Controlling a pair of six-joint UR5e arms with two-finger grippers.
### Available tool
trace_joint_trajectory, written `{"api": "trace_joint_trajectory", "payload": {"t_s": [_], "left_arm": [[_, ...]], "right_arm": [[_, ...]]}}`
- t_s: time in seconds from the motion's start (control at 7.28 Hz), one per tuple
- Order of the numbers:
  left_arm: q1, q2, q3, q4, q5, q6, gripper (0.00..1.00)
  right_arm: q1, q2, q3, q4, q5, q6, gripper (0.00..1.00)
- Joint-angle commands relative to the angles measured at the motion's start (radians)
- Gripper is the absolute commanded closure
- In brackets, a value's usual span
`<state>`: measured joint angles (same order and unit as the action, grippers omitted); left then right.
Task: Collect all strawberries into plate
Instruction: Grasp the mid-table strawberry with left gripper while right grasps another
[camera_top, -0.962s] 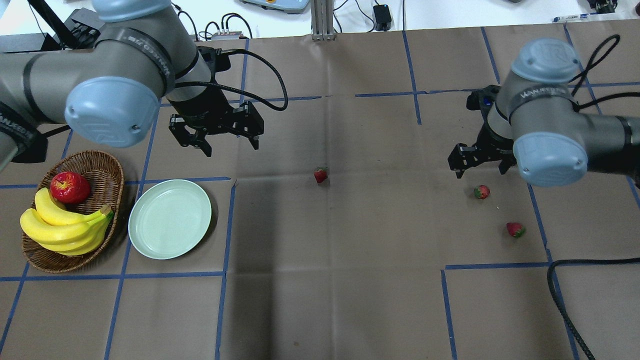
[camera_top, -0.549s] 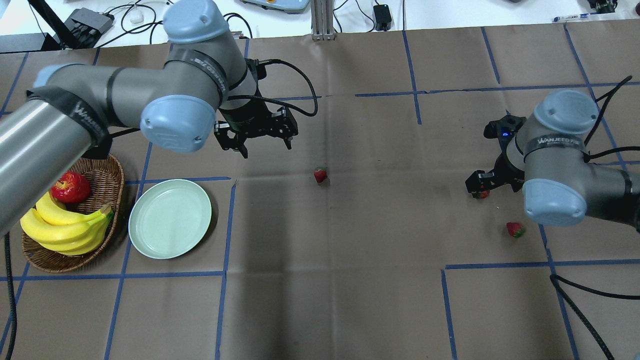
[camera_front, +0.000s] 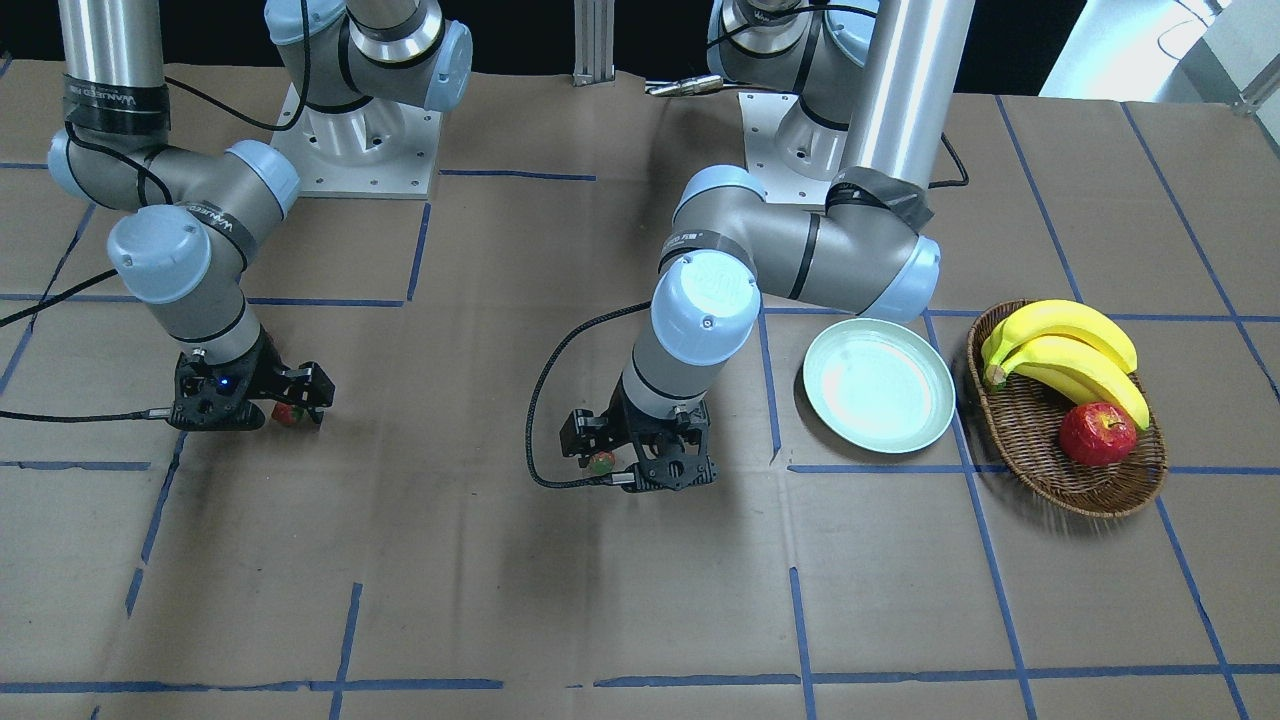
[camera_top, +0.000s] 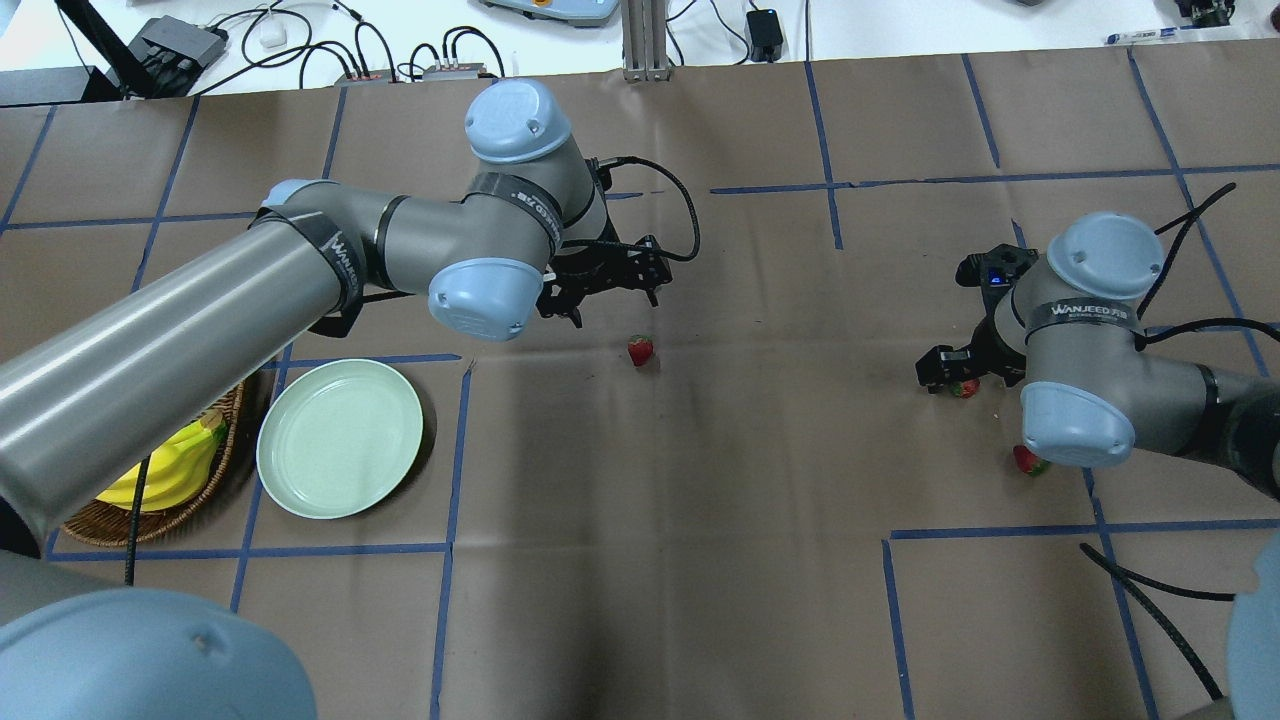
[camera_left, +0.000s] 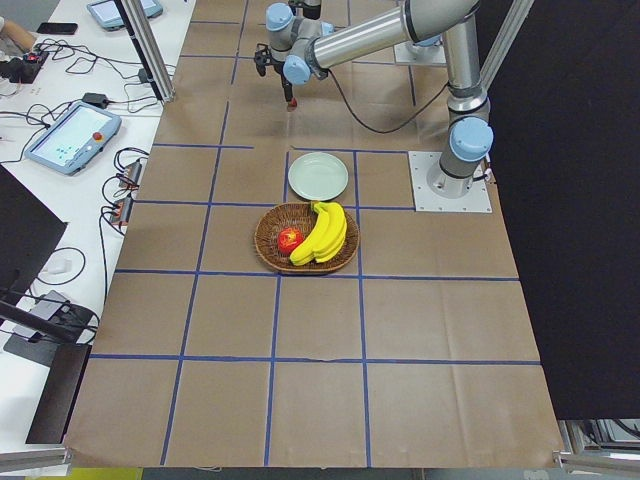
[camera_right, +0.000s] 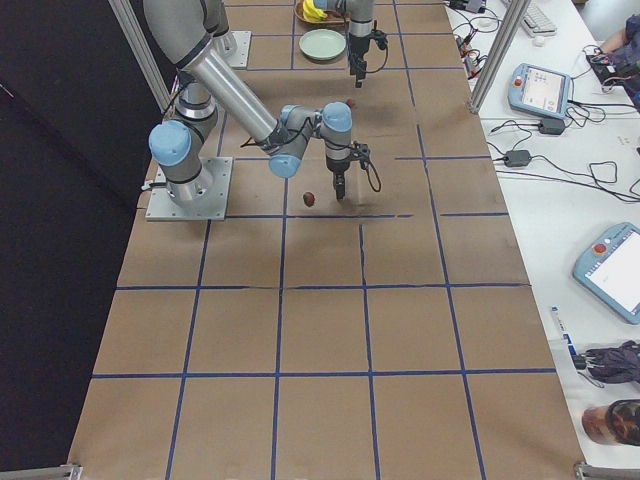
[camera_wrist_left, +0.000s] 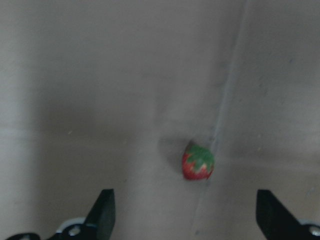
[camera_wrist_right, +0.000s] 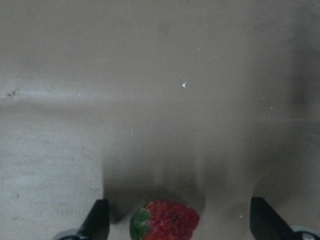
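Brown paper (camera_wrist_left: 100, 75); one strawberry (camera_wrist_left: 198, 162), leaves away from left tool (camera_wrist_left: 186, 210); another strawberry (camera_wrist_right: 165, 221) crosswise inside right tool (camera_wrist_right: 180, 212); both tools spread.

You get bright, even light from above in the 4 fixed views. Front-facing view: glare whitens the plate (camera_front: 878, 395) centre, upper right corner is blown out, top edge goes black. Overhead view: soft shadow bands run down mid-frame. Both wrist views are dim & soft. The strawberry (camera_wrist_left: 198, 161) is fuzzy at mid-frame, and the 2nd strawberry (camera_wrist_right: 165, 220) sits in dark shadow at bottom centre.
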<state>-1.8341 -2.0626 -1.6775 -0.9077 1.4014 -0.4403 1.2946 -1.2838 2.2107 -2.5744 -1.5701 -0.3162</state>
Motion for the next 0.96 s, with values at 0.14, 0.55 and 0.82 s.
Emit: {"api": "trace_joint_trajectory", "payload": {"t_s": [0.14,0.55,0.82], "left_arm": [[-0.022,-0.062,-0.010,0.092,-0.002,-0.015,0.01],[-0.027,-0.059,-0.039,0.078,-0.001,-0.014,0.22],[-0.025,-0.053,-0.067,0.085,-0.001,-0.011,0.37]], "right_arm": [[0.000,-0.018,-0.002,0.007,-0.001,0.002,0.06],[0.002,-0.023,-0.003,0.007,-0.001,0.002,0.51],[0.002,-0.025,-0.008,0.007,-0.001,0.002,0.75]]}}
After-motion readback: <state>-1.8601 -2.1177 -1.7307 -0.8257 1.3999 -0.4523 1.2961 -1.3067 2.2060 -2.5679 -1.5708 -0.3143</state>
